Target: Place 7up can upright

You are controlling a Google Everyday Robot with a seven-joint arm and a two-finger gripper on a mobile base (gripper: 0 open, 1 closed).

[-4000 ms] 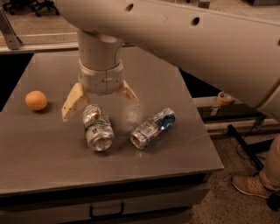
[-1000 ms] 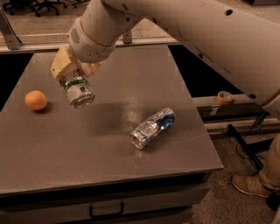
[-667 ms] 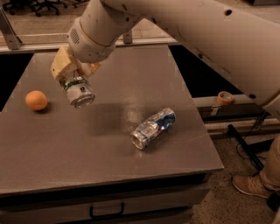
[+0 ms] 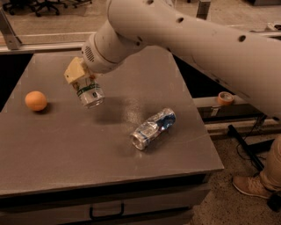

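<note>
Grey-brown table (image 4: 88, 162), drawer handle (image 4: 105, 214) beneath, speckled floor (image 4: 221, 206) — office chairs (image 4: 44, 5) behind

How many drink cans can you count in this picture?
2. The 7up can is held in the gripper above the table, left of centre; the blue-labelled can lies on its side, right of centre.

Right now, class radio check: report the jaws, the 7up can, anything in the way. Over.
Gripper above table, jaws shut on 7up can. Can tilted, off the surface. Orange and lying blue-label can flank it, both apart.
</note>
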